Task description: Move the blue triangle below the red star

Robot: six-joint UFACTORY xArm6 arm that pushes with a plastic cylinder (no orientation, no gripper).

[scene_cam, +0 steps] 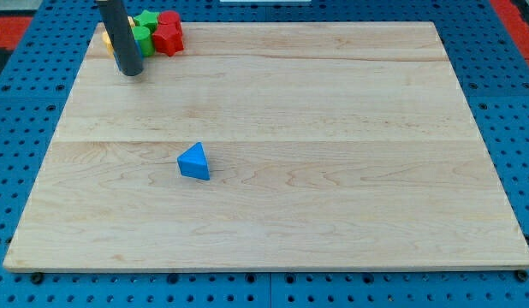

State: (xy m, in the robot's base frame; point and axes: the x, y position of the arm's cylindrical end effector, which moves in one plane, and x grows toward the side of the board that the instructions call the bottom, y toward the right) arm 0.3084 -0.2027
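The blue triangle (194,162) lies alone on the wooden board (333,171), left of centre. The red star (168,39) sits in a cluster at the board's top left, next to another red block (169,20). My tip (129,71) rests on the board just below and left of that cluster, far above and left of the blue triangle. The rod hides part of the cluster.
In the cluster, a green block (145,20) and another green block (141,38) touch the red ones. A yellow block (106,38) peeks out left of the rod. Blue pegboard (25,103) surrounds the board.
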